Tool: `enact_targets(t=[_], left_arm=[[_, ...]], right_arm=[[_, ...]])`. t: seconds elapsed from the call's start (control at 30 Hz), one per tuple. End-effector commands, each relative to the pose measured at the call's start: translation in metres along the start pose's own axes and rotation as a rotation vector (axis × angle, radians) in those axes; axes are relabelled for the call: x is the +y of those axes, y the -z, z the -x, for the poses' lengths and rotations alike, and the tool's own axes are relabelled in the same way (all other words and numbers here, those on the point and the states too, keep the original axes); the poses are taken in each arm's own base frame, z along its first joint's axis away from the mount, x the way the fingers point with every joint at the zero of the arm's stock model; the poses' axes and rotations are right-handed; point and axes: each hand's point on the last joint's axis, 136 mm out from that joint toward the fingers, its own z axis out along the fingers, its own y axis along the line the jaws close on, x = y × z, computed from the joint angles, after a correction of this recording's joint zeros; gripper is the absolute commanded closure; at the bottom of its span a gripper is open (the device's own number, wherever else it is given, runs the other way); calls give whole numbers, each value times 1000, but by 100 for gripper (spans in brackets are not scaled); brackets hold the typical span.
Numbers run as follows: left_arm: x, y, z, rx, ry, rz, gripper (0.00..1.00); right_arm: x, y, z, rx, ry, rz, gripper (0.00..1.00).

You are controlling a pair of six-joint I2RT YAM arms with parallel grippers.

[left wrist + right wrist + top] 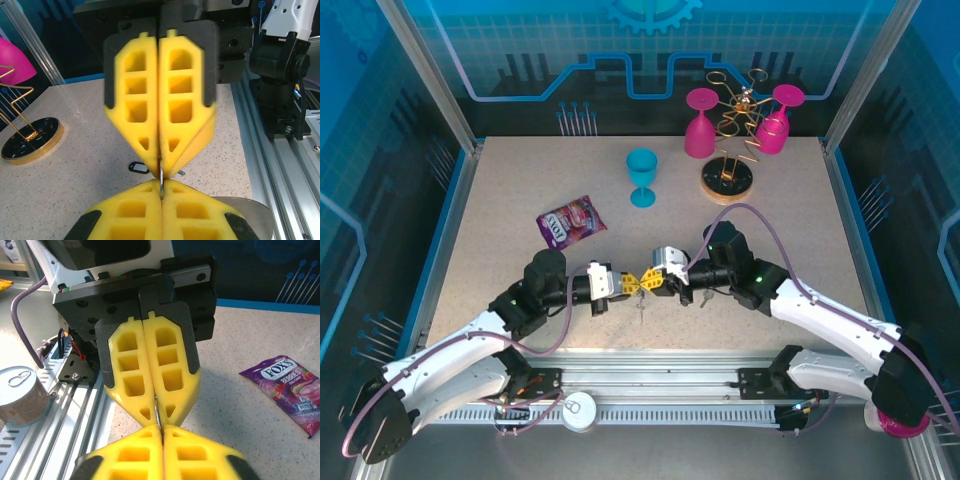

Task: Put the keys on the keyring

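Pinching tip to tip at mid-table, my left gripper (627,285) and right gripper (648,279) each have their jaws pressed together on the keyring (161,178). Only a thin metal edge of it shows between the pads. A small dark piece (137,167) sits just below the tips; I cannot tell if it is the key's tag. The candy packet (571,219) lies near my left arm. The blue goblet (642,177) and gold wire stand (728,172) with pink goblets (700,124) are well apart, at the far side.
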Motion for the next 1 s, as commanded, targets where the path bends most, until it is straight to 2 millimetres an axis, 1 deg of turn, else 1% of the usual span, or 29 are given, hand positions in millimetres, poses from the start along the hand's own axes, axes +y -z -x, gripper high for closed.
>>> enact_targets(t=[0.0,0.07,0.13,0.2,0.27,0.37,0.4,0.47,0.6,0.67,0.77,0.87,0.97], left_arm=[[13,3,11,-23,-55,68,100],[14,5,11,-26,-64,84,100],[16,6,10,-28,-70,103,100],[16,7,7,-29,-75,117,100],[16,7,4,-26,-79,119,100],[15,6,0,-24,-85,119,100],[15,5,0,-24,-88,118,100],[15,4,-3,-16,-90,118,100],[12,4,-7,-10,-98,108,100],[10,4,-9,-8,-103,98,100],[6,5,-13,-1,-114,86,100],[8,6,-15,8,-118,102,100],[16,7,-15,10,-106,154,100]], right_arm=[[-10,15,26,-82,4,-85,67],[-24,31,19,-76,-64,-199,62],[-42,48,1,-31,-177,-359,55],[-56,68,-26,36,-323,-524,55],[-59,82,-52,93,-474,-630,57],[-56,102,-94,166,-730,-783,61],[-54,111,-110,195,-811,-848,61],[-50,121,-133,236,-936,-927,61],[-41,129,-159,340,-1048,-1003,56],[-38,130,-169,400,-1079,-1019,56],[-33,131,-190,512,-1153,-1067,55],[-27,128,-212,633,-1216,-1095,56],[-30,120,-225,707,-1242,-1115,56]])
